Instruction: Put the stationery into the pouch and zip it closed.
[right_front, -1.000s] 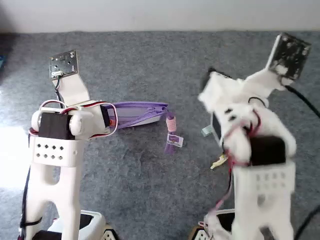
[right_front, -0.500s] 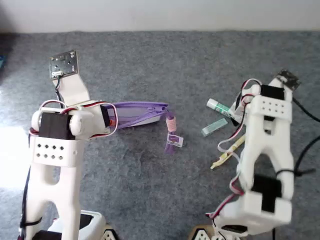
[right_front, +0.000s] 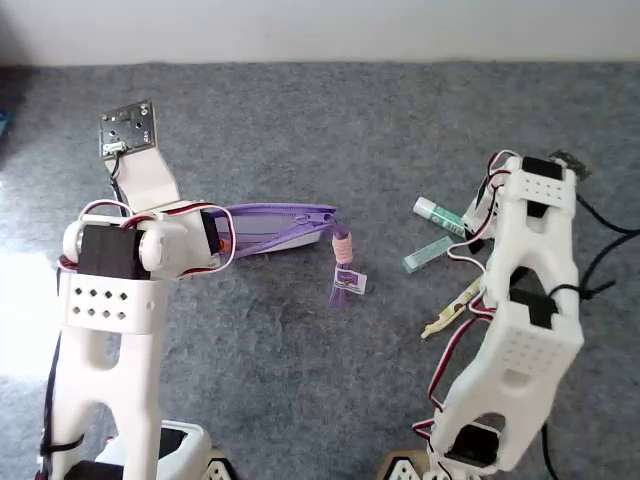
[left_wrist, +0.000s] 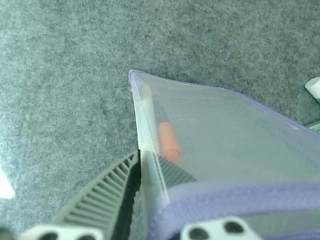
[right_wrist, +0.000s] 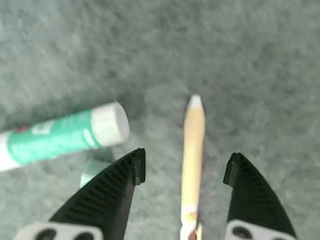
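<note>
**A:** What is the right gripper (right_wrist: 185, 162) doing?

**B:** Its jaws stand open, astride a cream pencil (right_wrist: 193, 145) that lies on the grey mat (right_wrist: 260, 60). Nothing is pinched yet.

**A:** And the other stationery?

**B:** A green-and-white glue stick (right_wrist: 60, 135) lies near the pencil, with a small pale-green piece (right_front: 428, 253), perhaps an eraser, between them. All three lie out past the zip-pull end of the pouch (right_front: 280, 225), well apart from it.

**A:** Who has the pouch?

**B:** The left gripper (left_wrist: 150, 172) is clamped on the end opposite the tassel (right_front: 343, 268) and holds the pouch on edge, zip uppermost. Something orange (left_wrist: 167, 140) shows through the mesh near the clamped end, but I can't tell what it is. I also can't tell how far the zip is open.

**A:** So which step is this?

**B:** I'd judge it the pick-up of the pencil. The three loose items are outside the pouch, so zipping is a long way off.

**A:** What does the next move call for?

**B:** The jaws need to come down squarely and close around the middle of the shaft. A thin round pencil could roll on the mat or tip in the grip. Then it must be carried to the pouch and fed in lengthwise along the zip, since the mouth looks narrow.
</note>
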